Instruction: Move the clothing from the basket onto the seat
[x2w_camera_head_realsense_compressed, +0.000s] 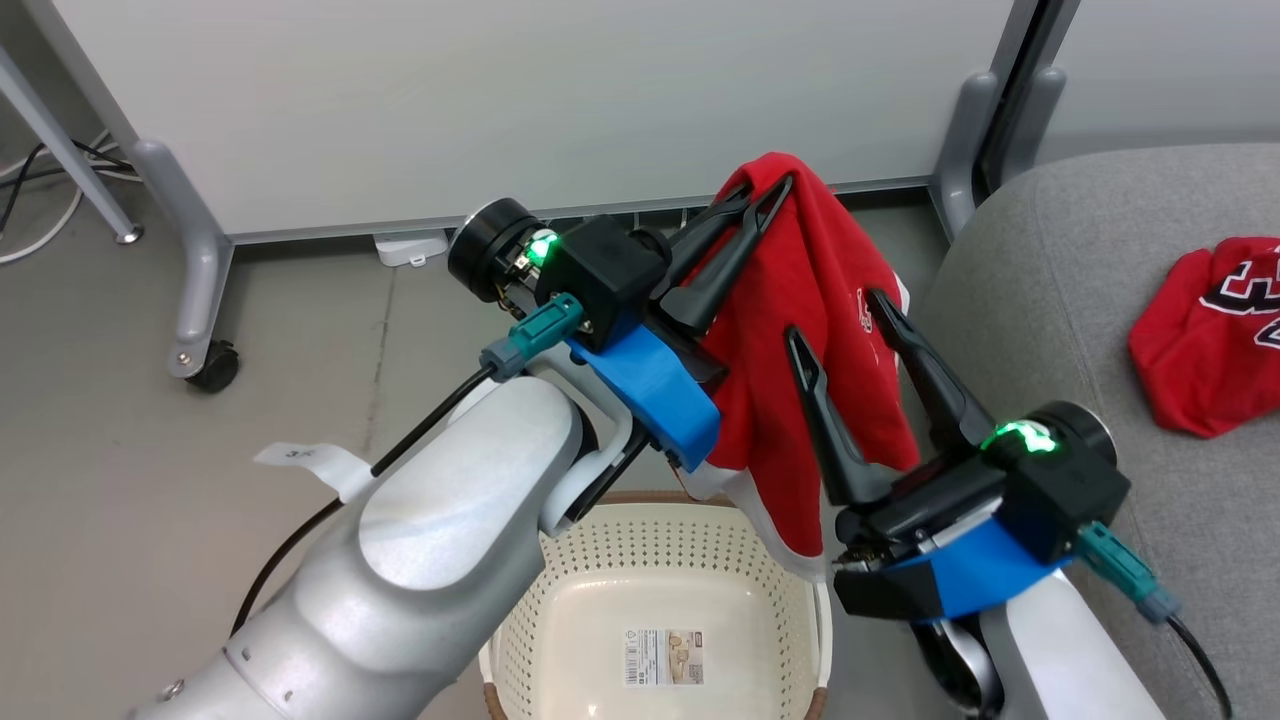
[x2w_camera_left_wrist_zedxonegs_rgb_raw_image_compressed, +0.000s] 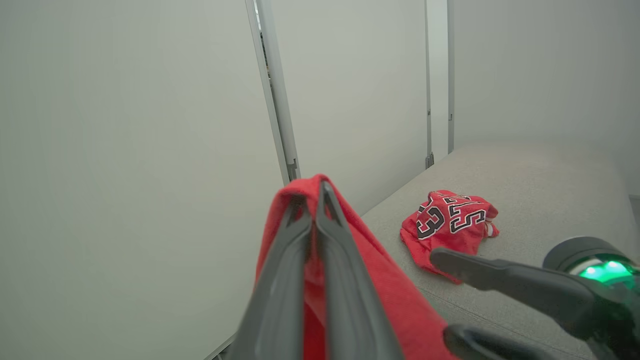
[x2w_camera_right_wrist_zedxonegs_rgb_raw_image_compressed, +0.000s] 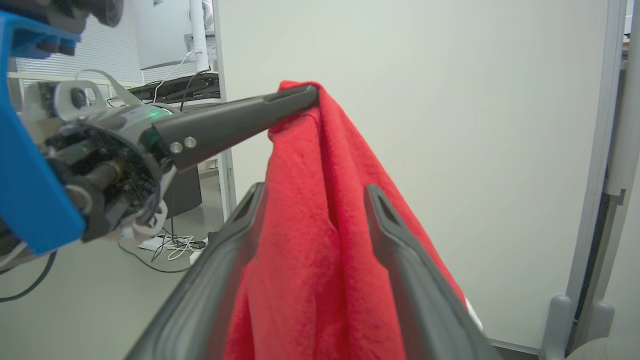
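The left gripper tight on the jersey, basket at 6 o'clock below; the right gripper wide open astride it.

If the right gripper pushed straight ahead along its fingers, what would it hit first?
Most likely the hanging jersey held by the left gripper: it hangs between the open fingers of the right gripper. How far in is unclear.

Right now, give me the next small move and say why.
Probably shut the right gripper on the hanging jersey: its open fingers straddle the cloth, which the left gripper pinches at the top above the basket. The seat, holding the other jersey, lies on the right arm's side.
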